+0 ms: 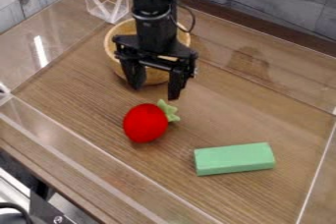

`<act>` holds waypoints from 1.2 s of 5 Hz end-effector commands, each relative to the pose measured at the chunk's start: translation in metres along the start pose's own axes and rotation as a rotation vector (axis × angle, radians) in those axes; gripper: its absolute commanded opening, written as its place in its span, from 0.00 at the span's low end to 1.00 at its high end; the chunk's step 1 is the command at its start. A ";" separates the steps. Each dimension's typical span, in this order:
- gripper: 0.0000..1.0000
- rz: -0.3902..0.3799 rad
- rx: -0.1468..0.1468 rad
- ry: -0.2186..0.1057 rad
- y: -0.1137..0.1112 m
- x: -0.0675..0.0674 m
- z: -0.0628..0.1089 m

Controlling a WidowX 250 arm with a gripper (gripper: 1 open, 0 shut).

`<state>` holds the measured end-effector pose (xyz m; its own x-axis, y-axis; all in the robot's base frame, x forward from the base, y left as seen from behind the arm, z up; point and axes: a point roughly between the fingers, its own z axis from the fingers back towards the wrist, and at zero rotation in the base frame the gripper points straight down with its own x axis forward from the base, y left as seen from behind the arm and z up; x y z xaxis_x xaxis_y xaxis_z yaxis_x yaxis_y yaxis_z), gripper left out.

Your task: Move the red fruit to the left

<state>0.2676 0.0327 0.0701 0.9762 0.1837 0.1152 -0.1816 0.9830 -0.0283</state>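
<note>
The red fruit point(145, 124) is a small bright red strawberry toy with a green leafy top at its upper right. It lies on the wooden table near the middle. My gripper point(153, 83) hangs just above and behind it, fingers pointing down and spread apart, holding nothing. The black fingertips point(176, 86) end a short way above the table, beyond the fruit's leafy top. The gripper does not touch the fruit.
A wooden bowl point(118, 43) stands behind the gripper, partly hidden by it. A green rectangular block point(235, 158) lies at the front right. Clear plastic walls point(39, 51) border the table on the left, front and right.
</note>
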 end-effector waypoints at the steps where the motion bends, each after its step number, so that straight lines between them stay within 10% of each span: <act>1: 1.00 -0.003 0.004 -0.073 -0.005 0.003 0.016; 3: 1.00 0.137 0.031 -0.103 -0.009 0.007 0.015; 6: 1.00 0.051 0.014 -0.125 -0.012 0.004 0.013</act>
<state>0.2682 0.0216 0.0703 0.9510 0.2470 0.1861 -0.2481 0.9686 -0.0174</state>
